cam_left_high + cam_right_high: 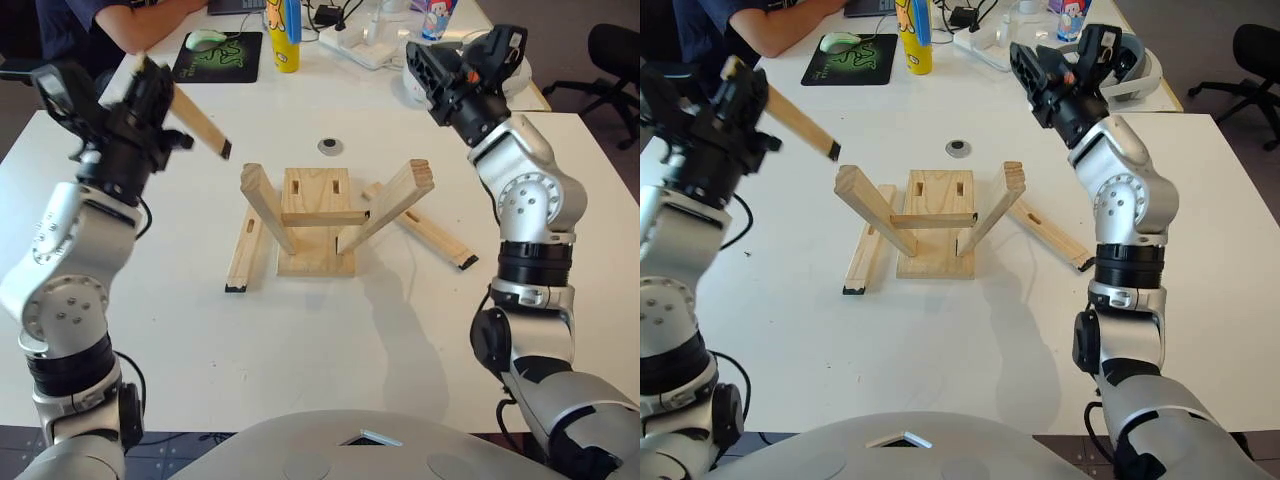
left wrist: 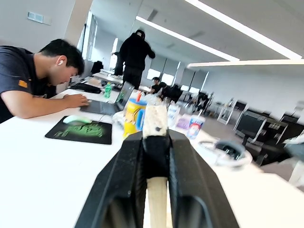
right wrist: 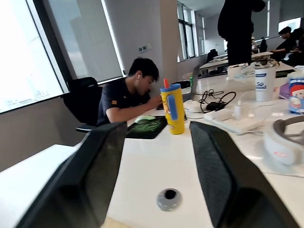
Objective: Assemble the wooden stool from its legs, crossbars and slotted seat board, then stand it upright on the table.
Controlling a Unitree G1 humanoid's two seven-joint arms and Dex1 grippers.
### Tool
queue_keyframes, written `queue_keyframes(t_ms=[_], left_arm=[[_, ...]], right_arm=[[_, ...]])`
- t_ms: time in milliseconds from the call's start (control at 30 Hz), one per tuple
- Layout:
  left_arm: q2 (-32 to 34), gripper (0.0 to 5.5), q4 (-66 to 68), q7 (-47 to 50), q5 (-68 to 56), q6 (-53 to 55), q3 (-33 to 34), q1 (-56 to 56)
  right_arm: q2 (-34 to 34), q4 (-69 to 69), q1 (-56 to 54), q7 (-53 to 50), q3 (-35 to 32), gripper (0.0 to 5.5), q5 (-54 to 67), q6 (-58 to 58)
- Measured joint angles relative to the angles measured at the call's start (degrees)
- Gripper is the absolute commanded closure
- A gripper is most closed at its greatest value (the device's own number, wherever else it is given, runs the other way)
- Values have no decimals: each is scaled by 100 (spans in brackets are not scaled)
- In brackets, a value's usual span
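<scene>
From the left eye view, my left gripper (image 1: 150,95) is hanging raised over the left side of the table (image 1: 300,340). It is closing tightly on a wooden bar (image 1: 203,127), which is sticking out slanted toward the middle, above the table and touching nothing else. My right gripper (image 1: 425,68) is hanging raised over the far right side, with the fingers apart and nothing between them. The seat board (image 1: 315,258) is lying flat in the middle of the table. Two legs are standing in it, one (image 1: 265,205) tilting to the left and the other (image 1: 395,205) tilting to the right, and a crossbar (image 1: 322,217) is joining them. One loose bar (image 1: 243,252) is lying just beside the board on its left, and another loose piece (image 1: 437,237) is lying on its right.

In the left wrist view, my two black fingers (image 2: 124,185) are pressing on both sides of the pale bar, and its end is showing past the tips.

In the right wrist view, my fingers (image 3: 90,175) are standing about half open and are touching nothing. A small grey disc (image 3: 168,199) is lying on the table beyond them.
</scene>
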Motion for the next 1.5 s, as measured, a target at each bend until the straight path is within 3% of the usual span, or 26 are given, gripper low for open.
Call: queue_keyframes(t_ms=[167,300,633,1500], left_arm=[[-327,506,437,-409,1436,-740,-684,449],[-804,506,1140,-832,1937,-1419,-765,853],[-1473,506,1907,-1614,2108,-2027,-632,696],[-2008,506,1977,-1899,2851,-2178,-659,1026]], right_arm=[[-23,-21,864,-5,279,397,-1031,-1092],[13,21,1512,-125,323,451,-1493,-1549],[250,195,2299,-408,546,451,-2358,-2571],[297,329,2209,-397,459,451,-2504,-2621]])
